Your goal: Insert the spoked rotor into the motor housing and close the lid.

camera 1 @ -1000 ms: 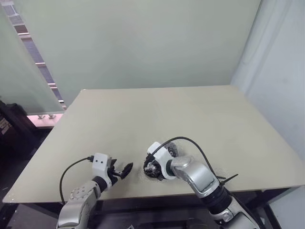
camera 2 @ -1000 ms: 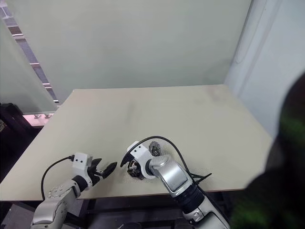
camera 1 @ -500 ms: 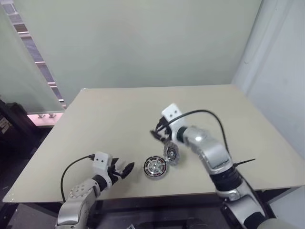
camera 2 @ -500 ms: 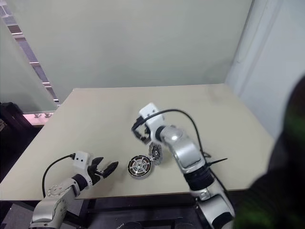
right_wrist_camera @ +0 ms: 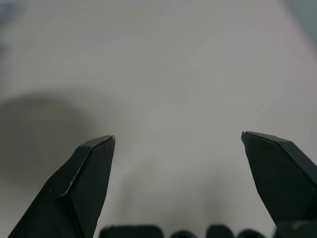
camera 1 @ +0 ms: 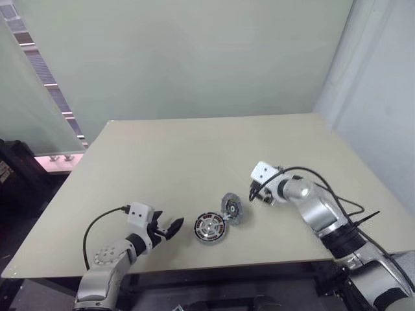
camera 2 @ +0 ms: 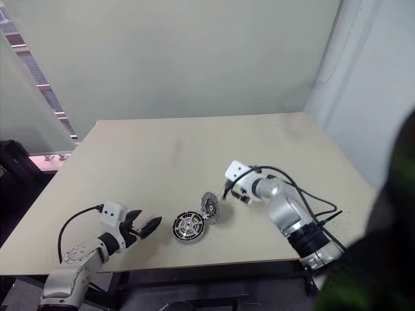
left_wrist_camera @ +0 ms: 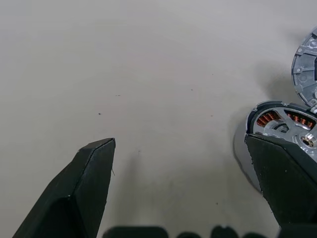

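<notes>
The motor housing [camera 1: 200, 235], a dark ring with copper windings, lies near the table's front edge. The shiny spoked rotor [camera 1: 211, 227] sits inside it. The grey lid [camera 1: 231, 208] stands tilted up at the housing's far right side. My left gripper [camera 1: 170, 228] is open just left of the housing and holds nothing. In the left wrist view one finger [left_wrist_camera: 285, 191] covers part of the housing [left_wrist_camera: 270, 118]. My right gripper [camera 1: 254, 192] is open and empty to the right of the lid, above bare table.
The beige table [camera 1: 194, 155] stretches far behind the parts. Its front edge [camera 1: 214, 264] runs close below the housing. A black cable [camera 1: 337, 207] loops off my right arm. A glass partition [camera 1: 32, 78] stands at the left.
My right gripper lifted off the housing, opened and swung right past the lid, uncovering the housing with the rotor in it. The left gripper stayed in place.
</notes>
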